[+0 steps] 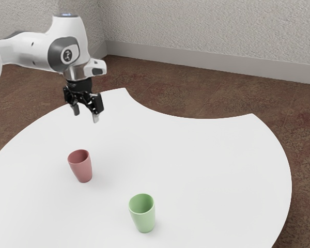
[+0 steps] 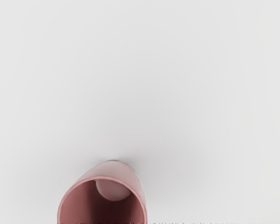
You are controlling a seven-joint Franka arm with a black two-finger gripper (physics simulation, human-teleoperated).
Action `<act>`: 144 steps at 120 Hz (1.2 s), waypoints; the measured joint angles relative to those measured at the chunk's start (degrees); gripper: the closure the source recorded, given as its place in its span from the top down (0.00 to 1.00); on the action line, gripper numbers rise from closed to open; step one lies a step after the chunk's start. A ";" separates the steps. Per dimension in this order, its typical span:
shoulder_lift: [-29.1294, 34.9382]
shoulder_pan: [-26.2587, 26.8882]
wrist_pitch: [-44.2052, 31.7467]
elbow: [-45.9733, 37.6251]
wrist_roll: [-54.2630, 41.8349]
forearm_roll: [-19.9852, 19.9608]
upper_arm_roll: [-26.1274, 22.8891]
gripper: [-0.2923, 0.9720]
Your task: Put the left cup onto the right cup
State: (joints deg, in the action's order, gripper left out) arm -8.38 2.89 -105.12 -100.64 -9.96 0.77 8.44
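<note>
White table [image 1: 206,155] carries two upright cups, standing apart. In the exterior view the green cup [image 1: 142,212] is at about four o'clock from the pink cup [image 1: 80,165]. The gripper [image 1: 86,114] hangs in the air at twelve o'clock from the pink cup, fingers spread and grasping nothing. The wrist view looks down into the pink cup [image 2: 102,205].

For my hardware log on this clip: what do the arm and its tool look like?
The arm has glossy white, rounded links, with a round grey joint cap bearing a small dark marking and a faint blue light on top. A white bracket sits at the wrist. The tool is black, and its two fingers end in paler grey tips.
</note>
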 joint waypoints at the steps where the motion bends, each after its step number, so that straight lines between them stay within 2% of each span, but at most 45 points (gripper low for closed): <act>1: 0.04 0.01 -0.03 -0.08 -0.07 0.00 0.00 0.75; 144: 5.21 1.76 -10.03 -15.79 -6.63 0.13 0.01 0.74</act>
State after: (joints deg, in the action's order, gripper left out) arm -3.17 4.65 -115.15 -116.43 -16.59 0.89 8.45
